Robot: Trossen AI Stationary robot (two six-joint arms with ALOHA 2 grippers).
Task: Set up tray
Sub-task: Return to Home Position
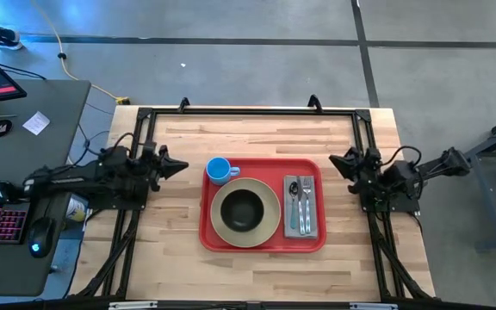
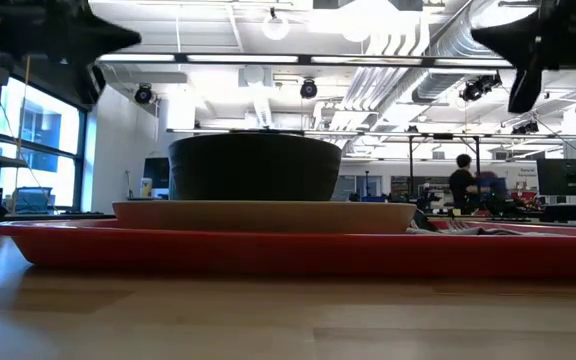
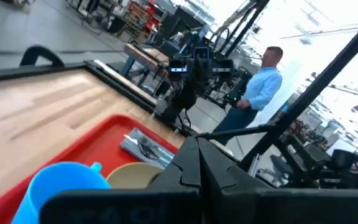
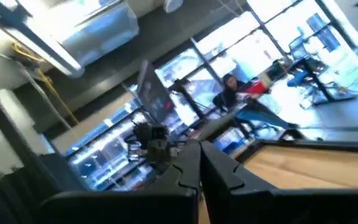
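Tray (image 1: 265,168) lies mid-table between the arms, carrying a blue cup (image 1: 219,170), a dark bowl (image 1: 242,209) on a beige plate (image 1: 271,220), and cutlery (image 1: 299,200) on a napkin (image 1: 313,226). Left gripper (image 1: 179,165) and right gripper (image 1: 336,162) hang beside it, fingers pressed together, empty. At table height the bowl hides the cup; the tray's right end is cut off.

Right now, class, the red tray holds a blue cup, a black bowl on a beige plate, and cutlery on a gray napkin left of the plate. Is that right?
Not quite. The high view shows the gray napkin with the cutlery right of the beige plate, not left. The rest stands: blue cup, black bowl on the plate, red tray.
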